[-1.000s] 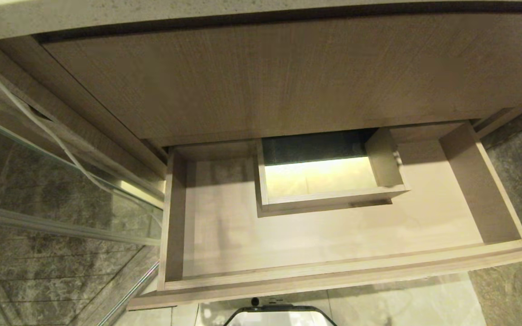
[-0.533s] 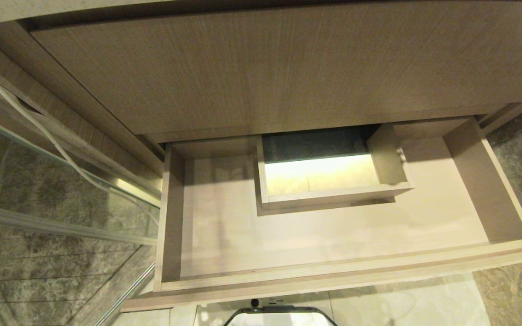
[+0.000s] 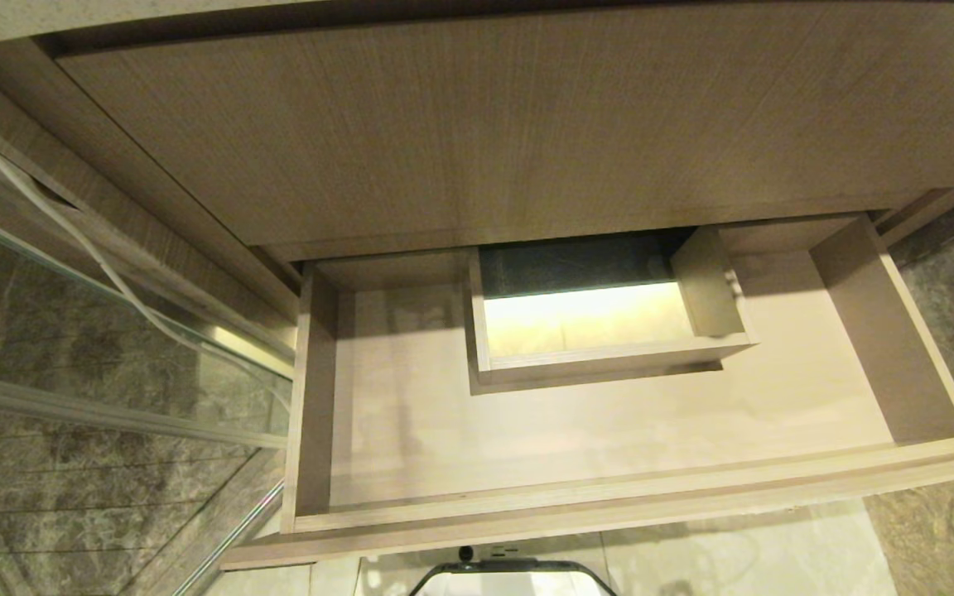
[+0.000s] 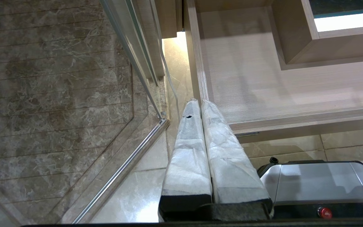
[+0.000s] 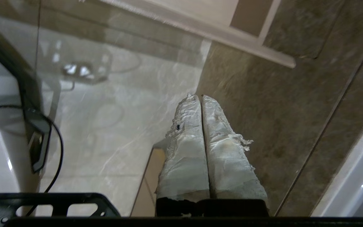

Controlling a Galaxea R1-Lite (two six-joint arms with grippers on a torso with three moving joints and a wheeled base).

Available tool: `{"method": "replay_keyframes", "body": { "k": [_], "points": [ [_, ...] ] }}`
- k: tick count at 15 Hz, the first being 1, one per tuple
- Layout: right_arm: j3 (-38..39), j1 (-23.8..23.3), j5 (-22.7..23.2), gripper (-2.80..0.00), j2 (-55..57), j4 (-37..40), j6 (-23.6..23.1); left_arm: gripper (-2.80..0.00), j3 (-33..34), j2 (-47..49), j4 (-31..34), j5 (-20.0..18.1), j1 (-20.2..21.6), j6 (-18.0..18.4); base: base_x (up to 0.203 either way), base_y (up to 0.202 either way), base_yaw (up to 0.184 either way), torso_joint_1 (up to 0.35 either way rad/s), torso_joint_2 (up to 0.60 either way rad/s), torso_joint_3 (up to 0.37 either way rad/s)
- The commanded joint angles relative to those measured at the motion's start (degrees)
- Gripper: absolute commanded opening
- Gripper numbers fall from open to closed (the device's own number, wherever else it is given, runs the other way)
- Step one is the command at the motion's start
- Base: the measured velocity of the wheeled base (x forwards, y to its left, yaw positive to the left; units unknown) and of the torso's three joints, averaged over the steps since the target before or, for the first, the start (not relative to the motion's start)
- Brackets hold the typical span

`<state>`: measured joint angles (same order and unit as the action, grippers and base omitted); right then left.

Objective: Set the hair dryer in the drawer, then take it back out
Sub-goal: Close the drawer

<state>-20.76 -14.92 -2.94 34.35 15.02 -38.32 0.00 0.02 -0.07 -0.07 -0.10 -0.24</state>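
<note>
Neither hand is caught by the head view, where only the drawer (image 3: pixel 609 414) is seen, pulled out and bare inside. The left hand (image 4: pixel 200 102), fingers pressed together, is shown near the drawer's corner by its wrist view; the right hand (image 5: pixel 199 97), likewise closed, is seen above marble floor (image 5: pixel 121 126). The hair dryer is nowhere seen.

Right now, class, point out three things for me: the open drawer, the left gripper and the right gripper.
drawer (image 3: pixel 609 488), head view, on its front inner edge.
left gripper (image 4: pixel 200 102), left wrist view, where its two wrapped fingertips meet.
right gripper (image 5: pixel 199 97), right wrist view, where its two wrapped fingertips meet.
</note>
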Motion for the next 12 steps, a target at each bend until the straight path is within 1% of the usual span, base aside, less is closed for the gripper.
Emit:
{"method": "replay_keyframes", "body": {
  "k": [1,2,6,8,10,12],
  "points": [
    [-0.2,-1.4,0.1,-2.8,8.7,0.0,-0.3,-2.8,0.0,0.0,0.0,0.0,0.0,0.0,0.0,0.0,0.0,0.0,0.0,0.0],
    [-0.4,-2.3,0.1,-2.8,10.9,-0.1,-0.2,-2.8,0.1,0.0,0.0,0.0,0.0,0.0,0.0,0.0,0.0,0.0,0.0,0.0],
    [-2.5,-7.7,0.2,-2.8,27.7,-4.2,-0.7,-2.8,0.1,0.0,0.0,0.0,0.0,0.0,0.0,0.0,0.0,0.0,0.0,0.0],
    [-4.9,-11.2,-0.3,-2.8,33.2,-5.6,-2.0,-2.8,0.0,0.0,0.0,0.0,0.0,0.0,0.0,0.0,0.0,0.0,0.0,0.0],
    [-7.5,-13.8,-1.8,-2.8,39.3,-6.8,-4.3,-2.8,0.0,0.0,0.0,0.1,0.0,0.0,0.0,0.0,0.0,0.0,0.0,0.0],
    [-9.6,-14.8,-2.1,-2.8,45.6,-8.6,-4.9,-2.8,0.0,0.0,0.0,0.0,0.0,0.0,0.0,0.0,0.0,0.0,0.0,0.0]
  ]
}}
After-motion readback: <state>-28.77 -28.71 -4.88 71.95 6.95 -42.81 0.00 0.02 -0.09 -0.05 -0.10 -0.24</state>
